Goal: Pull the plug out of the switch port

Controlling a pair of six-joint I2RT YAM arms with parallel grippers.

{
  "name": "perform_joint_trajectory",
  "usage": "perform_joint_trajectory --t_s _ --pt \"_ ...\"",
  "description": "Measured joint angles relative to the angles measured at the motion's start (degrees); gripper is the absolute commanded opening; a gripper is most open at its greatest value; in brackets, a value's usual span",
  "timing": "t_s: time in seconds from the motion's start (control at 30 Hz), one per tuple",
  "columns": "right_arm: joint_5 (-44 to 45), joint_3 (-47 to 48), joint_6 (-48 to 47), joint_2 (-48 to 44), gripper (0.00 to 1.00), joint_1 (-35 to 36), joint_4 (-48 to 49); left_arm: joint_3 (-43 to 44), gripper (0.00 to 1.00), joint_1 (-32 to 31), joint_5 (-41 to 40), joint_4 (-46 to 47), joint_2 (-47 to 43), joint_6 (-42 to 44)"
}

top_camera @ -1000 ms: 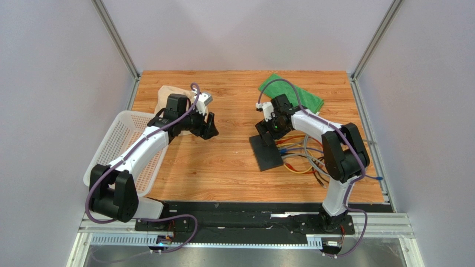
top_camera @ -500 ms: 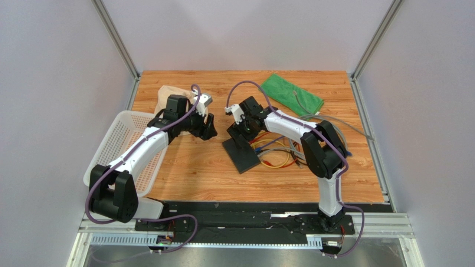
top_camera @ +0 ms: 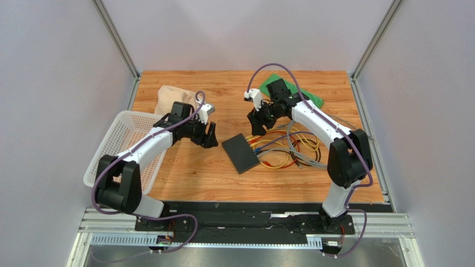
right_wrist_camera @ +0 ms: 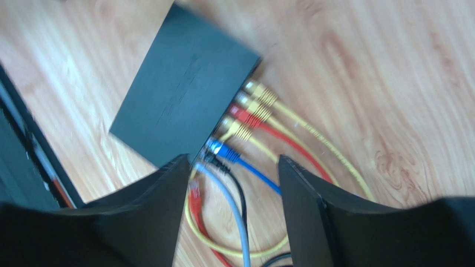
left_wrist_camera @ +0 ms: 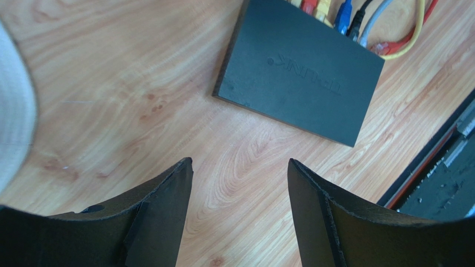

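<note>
Listing containers first: item one? — Clerk

Item 1, white mesh basket, at 9 o'clock on the table, hanging past its edge. Its mesh floor shows; the left arm crosses above it. — Checker

Item two? — Clerk

Item 2, the switch, flat on the wood just off centre, toward 7 o'clock. Its socket row runs along the long edge facing 3 o'clock. Seated in the sockets: yellow plugs, one red plug, one blue plug, then a black lead and a grey lead. The cables coil loosely at 3 o'clock of the box. — Checker

Loose cloths? — Clerk

Beige cloth at 11 o'clock; green cloth at 1 o'clock, partly under the right arm. — Checker

Arms? — Clerk

Left arm: base at 7 o'clock, forearm running toward 1 o'clock. The left gripper points toward 4 o'clock, near the switch's 10 o'clock corner but apart from it. Its fingers are spread wide, with bare wood between them and nothing held.

Right arm: base at 5 o'clock, elbow raised at 4 o'clock, forearm stretched toward 11 o'clock, wrist tipped down. The right gripper hangs above the socket edge, at 1 o'clock of the switch. Its fingers stand apart, plugs and leads show through the gap below, and it grips nothing. — Checker
</note>
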Motion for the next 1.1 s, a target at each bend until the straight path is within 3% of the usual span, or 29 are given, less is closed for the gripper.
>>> perform_joint_trajectory --t_s 0.13,0.17,0.27,0.37,0.8,1.1 --pt "-1.81 -7.06 -6.29 -5.18 0.31 0.15 -3.63 0.07 0.62 0.00 2.16 -1.14 3.15 1.14" --pt "-2.19 -9.27 -8.22 -6.43 0.29 0.17 -5.07 0.24 0.52 0.00 2.58 -1.27 3.96 1.29" --pt "-2.71 -14.21 -12.92 -7.89 0.21 0.17 -8.57 2.10 0.36 0.00 3.56 -2.32 7.52 1.81" --pt "-2.60 -16.79 -17.27 -7.15 0.17 0.17 -11.02 4.76 0.27 0.00 4.46 -3.78 11.74 2.56" --pt "-0.37 -16.72 -21.03 1.14 0.18 1.68 -9.73 17.57 0.32 -0.74 5.68 -10.60 29.20 4.24" --pt "0.02 -15.78 -20.85 3.54 0.19 5.38 -7.37 27.61 0.32 -0.98 7.65 -14.71 35.98 4.20"
